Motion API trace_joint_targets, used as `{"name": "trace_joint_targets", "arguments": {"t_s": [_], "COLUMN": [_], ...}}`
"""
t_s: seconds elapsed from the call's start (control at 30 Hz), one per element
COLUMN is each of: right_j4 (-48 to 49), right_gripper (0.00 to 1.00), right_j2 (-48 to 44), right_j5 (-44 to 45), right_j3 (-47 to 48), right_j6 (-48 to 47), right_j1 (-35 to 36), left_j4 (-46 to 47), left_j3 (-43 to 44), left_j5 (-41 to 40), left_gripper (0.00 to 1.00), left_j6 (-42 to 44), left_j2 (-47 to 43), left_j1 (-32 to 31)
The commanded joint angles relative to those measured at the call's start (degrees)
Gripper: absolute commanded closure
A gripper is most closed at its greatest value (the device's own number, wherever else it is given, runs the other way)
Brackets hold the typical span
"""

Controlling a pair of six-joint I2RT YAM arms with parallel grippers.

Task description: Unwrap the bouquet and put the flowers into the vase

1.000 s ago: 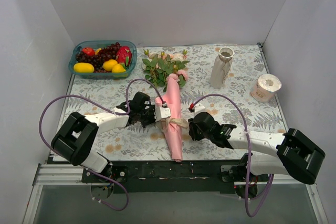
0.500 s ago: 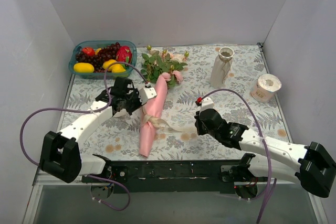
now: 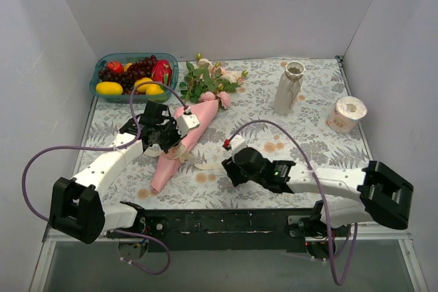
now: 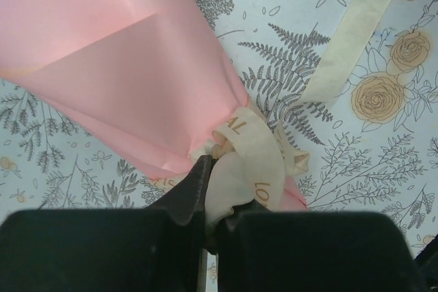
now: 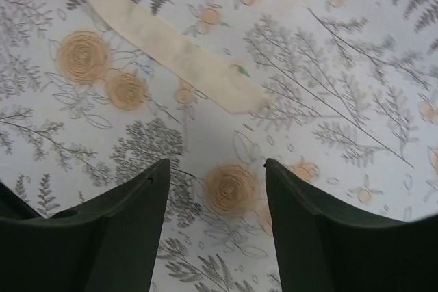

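1. Top view: the bouquet (image 3: 186,135) lies slantwise on the desk (image 3: 308,135), with its blooms far-right, towards the vase (image 3: 289,87), and its tail near-left. The left pincer (image 3: 171,145) sits at the bouquet's tied waist. The right pincer (image 3: 229,169) is just to the right of the waist.
2. Left wrist: the left pincer is clamped on the ribbon (image 4: 253,145) at the knot.
3. Right wrist: the right pincer's jaws are apart and hold nothing. The ribbon's loose end (image 5: 178,49) lies just ahead, running up-left, so the right arm is nearer to it.
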Motion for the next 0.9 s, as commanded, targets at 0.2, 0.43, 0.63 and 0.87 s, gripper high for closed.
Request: {"name": "trace_joint_targets", "arguments": {"t_s": [0.2,0.43,0.63,0.87], "right_j4": [20.42,22.63,22.28,23.42], "right_gripper": [0.33,0.34,0.37,0.74], "right_j2": [22.51,33.76,37.11,36.77], "right_j5": [-1.42,-5.02,-6.35,-3.89], "right_j3": [17.97,25.36,26.77,24.15], "right_j6": [-9.82,-10.7,-10.62,-8.86], "right_j1": [6.28,6.54,6.54,6.45], "left_j4": [2.42,2.78,2.43,1.2], "left_j3": [-6.04,-5.43,-4.46,-3.41], "left_j5": [-1.39,-1.66,-1.57,-1.04], "left_gripper": [1.0,1.0,1.0,1.0], "left_j6": [1.51,2.39,2.83,2.39], "left_j2": [-1.87,-1.17,-0.73,-0.99], "left_j1": [0.62,1.33,1.85,2.03]}}
